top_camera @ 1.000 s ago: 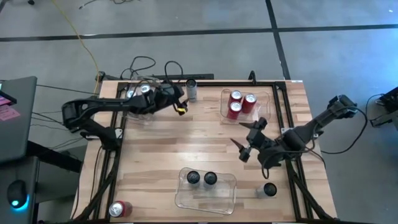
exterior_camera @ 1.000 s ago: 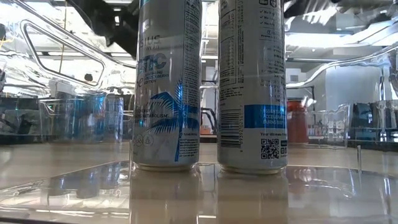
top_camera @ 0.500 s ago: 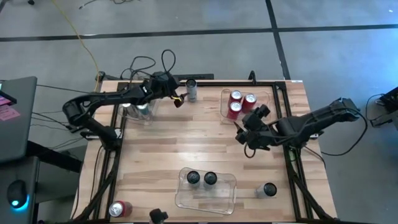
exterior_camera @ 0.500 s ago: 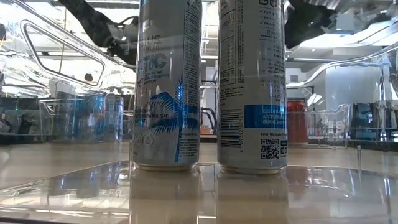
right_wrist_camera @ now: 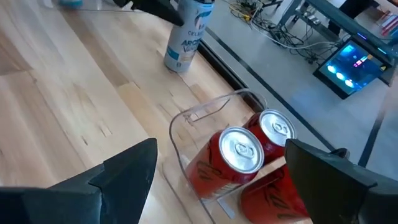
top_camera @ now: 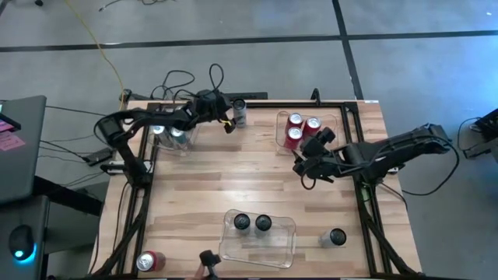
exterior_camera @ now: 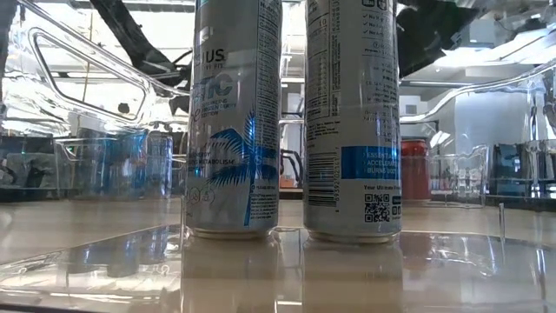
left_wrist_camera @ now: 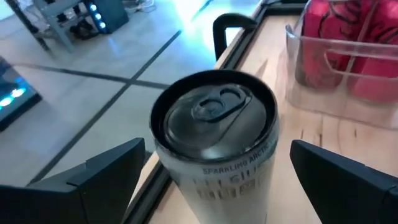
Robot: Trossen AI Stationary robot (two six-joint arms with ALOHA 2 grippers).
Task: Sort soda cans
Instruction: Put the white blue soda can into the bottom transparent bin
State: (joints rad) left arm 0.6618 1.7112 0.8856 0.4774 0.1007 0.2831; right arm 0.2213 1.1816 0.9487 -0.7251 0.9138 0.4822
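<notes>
A white soda can with a dark top (left_wrist_camera: 214, 143) stands upright on the table by the far edge (top_camera: 240, 111). My left gripper (left_wrist_camera: 214, 186) is open, one finger on each side of this can and neither touching it; the high view shows this gripper (top_camera: 226, 122) just left of it. My right gripper (top_camera: 306, 162) hangs open over the table beside a clear bin (top_camera: 282, 138) that holds three red cans (right_wrist_camera: 239, 152). Its fingers (right_wrist_camera: 121, 171) have nothing between them.
A clear bin at the far left (top_camera: 187, 148) holds four silver-topped cans. A near bin (top_camera: 280, 241) holds two dark-topped white cans (exterior_camera: 234, 117). A loose dark-topped can (top_camera: 337, 236) stands near right and a red can (top_camera: 149, 260) at the near left corner. A dark thing (top_camera: 207, 259) shows at the near edge.
My left gripper has moved a short way, up to the loose white can at the far edge. My right gripper has gone toward the far edge and turned toward the bin of red cans. No can has moved.
</notes>
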